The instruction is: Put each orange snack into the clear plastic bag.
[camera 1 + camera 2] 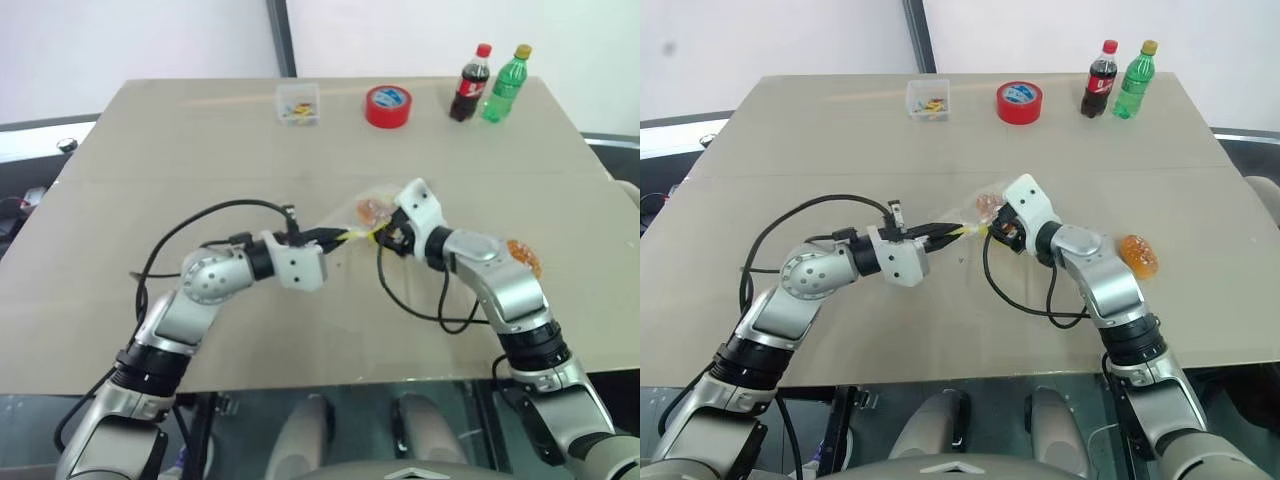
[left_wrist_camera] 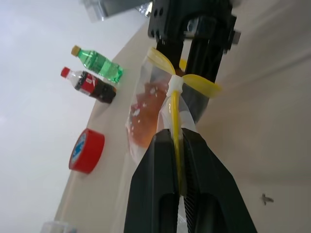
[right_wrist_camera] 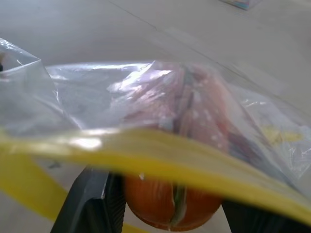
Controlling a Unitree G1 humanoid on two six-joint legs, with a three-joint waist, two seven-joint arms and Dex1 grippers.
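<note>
The clear plastic bag [image 1: 352, 215] hangs just above the table's middle, its yellow seal strip [image 2: 176, 121] pinched in my shut left gripper [image 1: 345, 237]. My right gripper [image 1: 1002, 228] meets the bag's mouth from the other side. One orange snack [image 3: 170, 206] sits between its two black fingers [image 3: 92, 204], partly pushed under the yellow strip and showing orange through the plastic [image 2: 146, 121]. A second orange snack [image 1: 523, 256] lies on the table, just right of my right forearm.
Along the table's far edge stand a small clear box of coloured bits [image 1: 298, 103], a red tape roll [image 1: 388, 105], a cola bottle [image 1: 470, 85] and a green bottle [image 1: 505, 85]. Black cables loop from both wrists over the table.
</note>
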